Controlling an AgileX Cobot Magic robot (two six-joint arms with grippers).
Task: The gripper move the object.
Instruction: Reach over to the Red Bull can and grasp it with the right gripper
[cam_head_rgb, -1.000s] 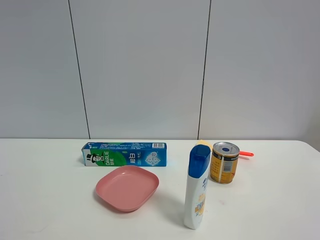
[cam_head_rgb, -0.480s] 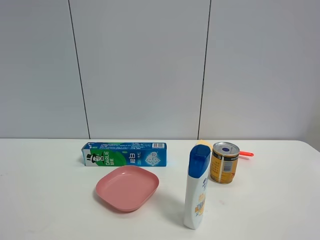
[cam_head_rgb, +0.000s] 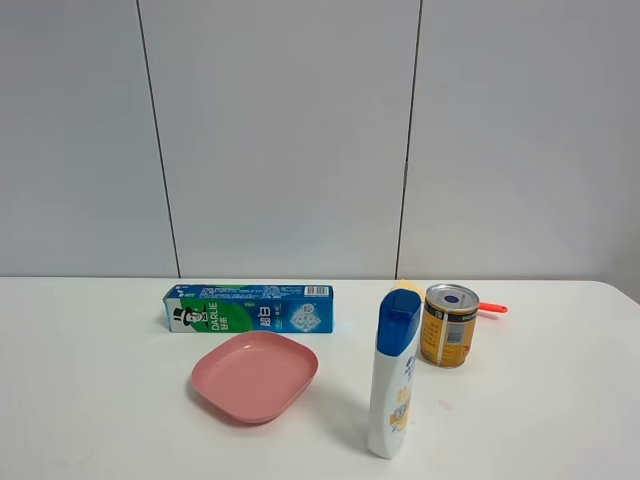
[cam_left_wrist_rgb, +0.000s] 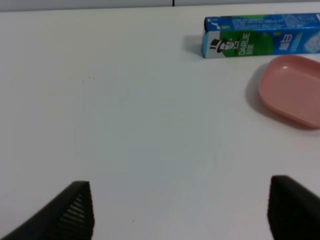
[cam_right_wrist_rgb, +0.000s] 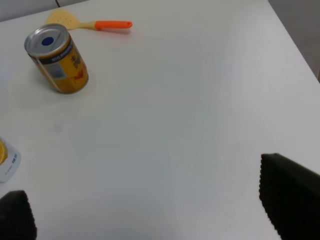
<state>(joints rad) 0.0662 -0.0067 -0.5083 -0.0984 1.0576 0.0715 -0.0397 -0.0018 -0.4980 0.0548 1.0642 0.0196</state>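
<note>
The small yellow-orange tin can (cam_head_rgb: 448, 326) with a silver top and a blue spot stands upright on the white table at the right. It also shows in the right wrist view (cam_right_wrist_rgb: 56, 59). My right gripper (cam_right_wrist_rgb: 150, 212) is open and empty, well short of the can, over bare table. My left gripper (cam_left_wrist_rgb: 182, 215) is open and empty over the left part of the table. Neither arm shows in the exterior high view.
A tall white bottle (cam_head_rgb: 394, 375) with a blue cap stands in front of the can. A pink plate (cam_head_rgb: 254, 375) and a blue-green toothpaste box (cam_head_rgb: 250, 308) lie left of it. An orange-handled spatula (cam_right_wrist_rgb: 92, 22) lies behind the can. The table's right edge (cam_right_wrist_rgb: 295, 45) is near.
</note>
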